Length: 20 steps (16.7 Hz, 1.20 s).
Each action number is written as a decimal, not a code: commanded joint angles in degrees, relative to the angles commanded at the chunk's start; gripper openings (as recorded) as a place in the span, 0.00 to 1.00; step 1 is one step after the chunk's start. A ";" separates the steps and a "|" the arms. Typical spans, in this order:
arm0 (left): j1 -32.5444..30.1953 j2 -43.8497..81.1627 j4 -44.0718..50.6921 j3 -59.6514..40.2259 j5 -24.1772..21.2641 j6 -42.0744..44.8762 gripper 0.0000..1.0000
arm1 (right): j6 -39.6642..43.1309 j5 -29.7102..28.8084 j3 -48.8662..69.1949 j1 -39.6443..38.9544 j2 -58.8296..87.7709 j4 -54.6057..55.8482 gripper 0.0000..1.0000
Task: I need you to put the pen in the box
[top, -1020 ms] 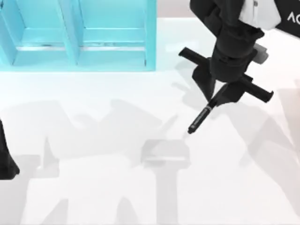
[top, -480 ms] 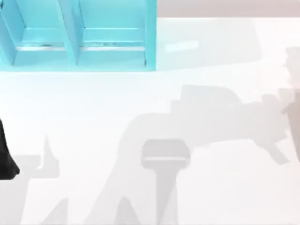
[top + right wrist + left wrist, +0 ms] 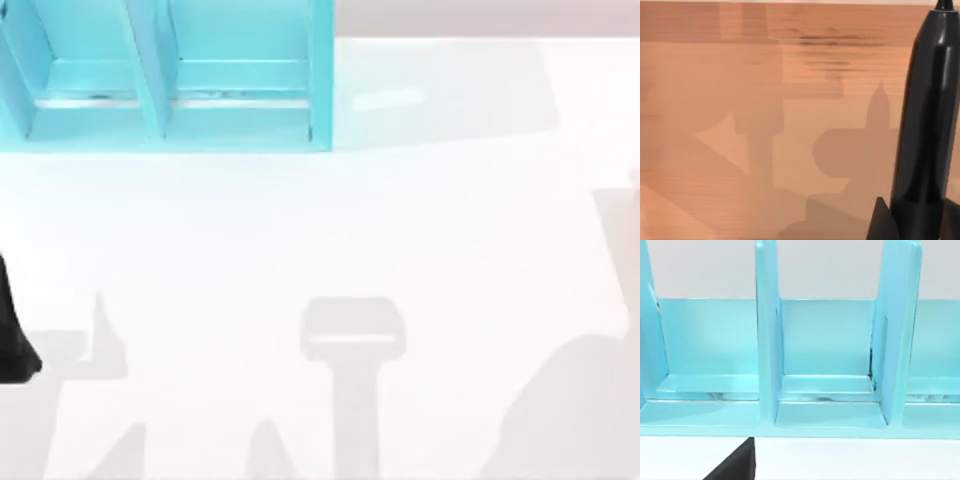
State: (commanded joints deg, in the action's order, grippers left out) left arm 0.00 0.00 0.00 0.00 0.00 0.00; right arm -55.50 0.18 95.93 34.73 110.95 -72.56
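Note:
The pen (image 3: 925, 115) is slim, glossy and black, and stands close before the right wrist camera over an orange-brown wooden surface (image 3: 740, 125). My right gripper (image 3: 915, 225) is shut on its lower end, with dark finger parts beside it. The box (image 3: 320, 80) is a light blue rack with upright dividers at the table's back left. The left wrist view faces the box (image 3: 765, 340) and its open compartments. My left arm (image 3: 12, 330) is parked at the left edge of the table, a dark part of its gripper (image 3: 735, 467) low in the left wrist view.
The white table (image 3: 400, 230) spreads to the right of and in front of the box, crossed by grey shadows. A large shadow lies at the front right corner.
My right arm, holding the pen, has left the top view toward the right. Its shadow has slid to the front right. The left arm has stayed put.

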 joint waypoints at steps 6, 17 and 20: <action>0.00 0.00 0.00 0.00 0.00 0.00 1.00 | 0.18 0.01 0.01 0.84 0.00 0.03 0.00; 0.00 0.00 0.00 0.00 0.00 0.00 1.00 | -4.24 -0.11 -15.21 -3.55 -1.86 13.47 0.00; 0.00 0.00 0.00 0.00 0.00 0.00 1.00 | -4.26 -0.12 -15.27 -3.54 -1.86 13.53 0.00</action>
State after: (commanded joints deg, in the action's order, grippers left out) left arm 0.00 0.00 0.00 0.00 0.00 0.00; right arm -59.76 0.06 80.66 31.19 109.09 -59.03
